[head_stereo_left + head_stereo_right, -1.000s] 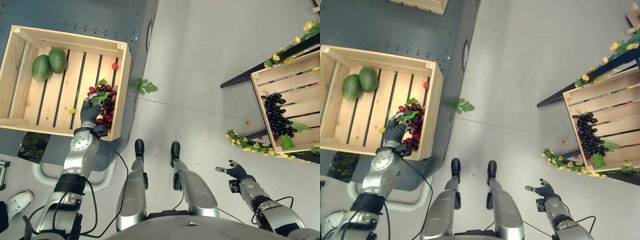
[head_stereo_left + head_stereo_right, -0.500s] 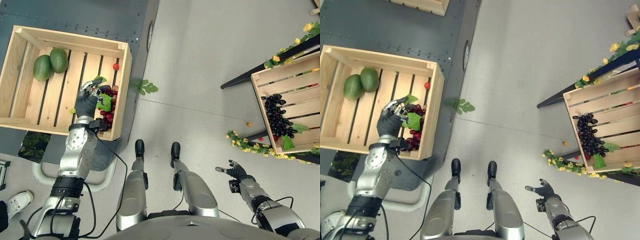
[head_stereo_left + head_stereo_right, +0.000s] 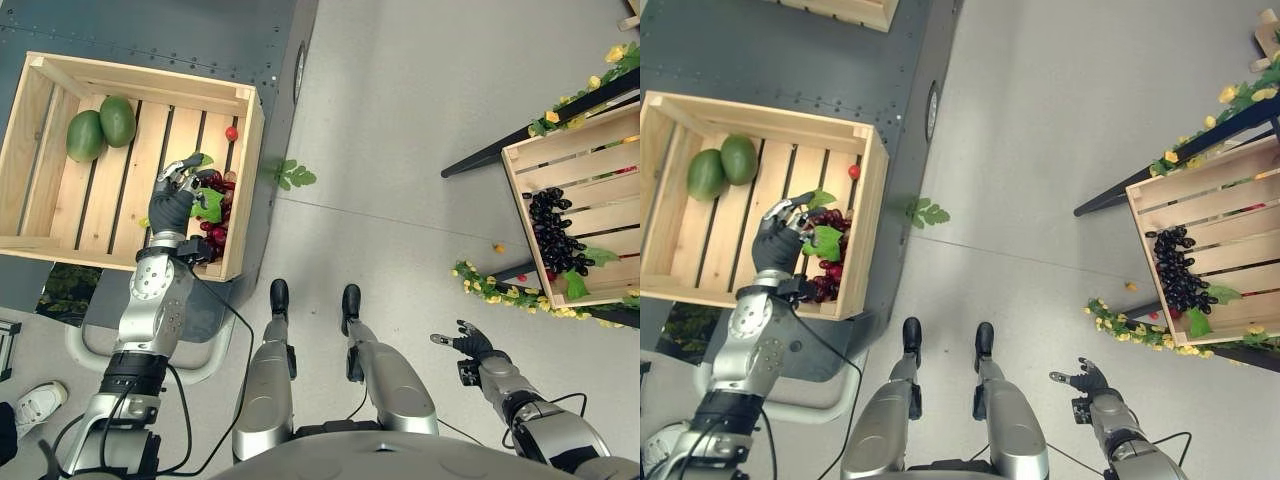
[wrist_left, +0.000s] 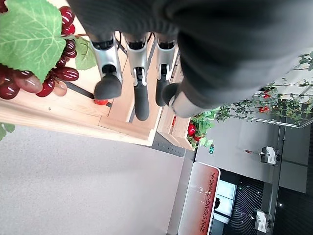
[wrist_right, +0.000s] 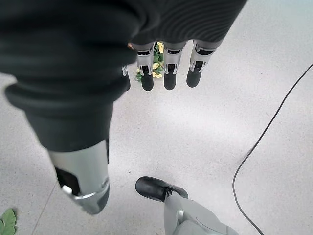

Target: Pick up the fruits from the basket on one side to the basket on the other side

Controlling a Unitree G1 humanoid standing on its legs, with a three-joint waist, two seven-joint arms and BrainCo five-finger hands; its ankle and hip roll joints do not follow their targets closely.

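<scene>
While my left hand [image 3: 172, 205] hangs over the near right corner of the left crate [image 3: 40, 150], its fingers [image 4: 108, 83] are curled and partly closed, holding nothing. I see the red grapes [image 3: 213, 212] lying on the slats just beside that hand, against the crate's right wall, with green leaves [image 3: 208, 203] on top of the bunch. In the left wrist view the grapes sit off to one side of the fingertips, apart from them. Two green mangoes [image 3: 100, 126] lie side by side in the far left part of the same crate, and a small red fruit [image 3: 231, 132] rests near the far right corner. My right hand [image 3: 466, 343] is low at my right side over the floor, fingers straight and relaxed. The right crate [image 3: 590, 215] holds a bunch of black grapes [image 3: 552, 235]. A loose leaf [image 3: 291, 175] lies on the floor between the crates.
</scene>
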